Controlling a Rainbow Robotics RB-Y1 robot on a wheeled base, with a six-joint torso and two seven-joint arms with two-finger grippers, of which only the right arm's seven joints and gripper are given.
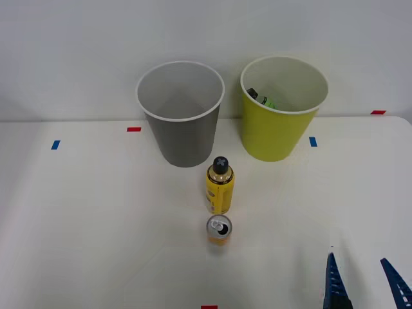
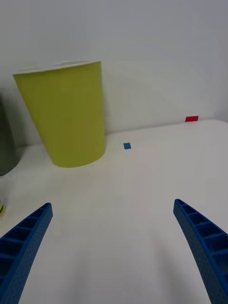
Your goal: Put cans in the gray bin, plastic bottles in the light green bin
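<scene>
A small can (image 1: 219,230) with a silver top and orange body stands upright on the white table. Just behind it stands a yellow bottle (image 1: 219,185) with a black cap. Further back are the gray bin (image 1: 187,138) and, to its right, the light green bin (image 1: 273,135). A green bottle (image 1: 262,99) with a black cap lies inside the light green bin. My right gripper (image 1: 365,286) is open at the near right of the table, well apart from the can. In the wrist view the gripper (image 2: 114,247) faces the light green bin (image 2: 66,118), with nothing between its fingers.
Small red and blue tape marks (image 1: 313,141) dot the table. A white wall rises right behind the bins. The table's right edge (image 1: 405,125) curves near the far corner. A sliver of the gray bin (image 2: 5,147) shows in the wrist view.
</scene>
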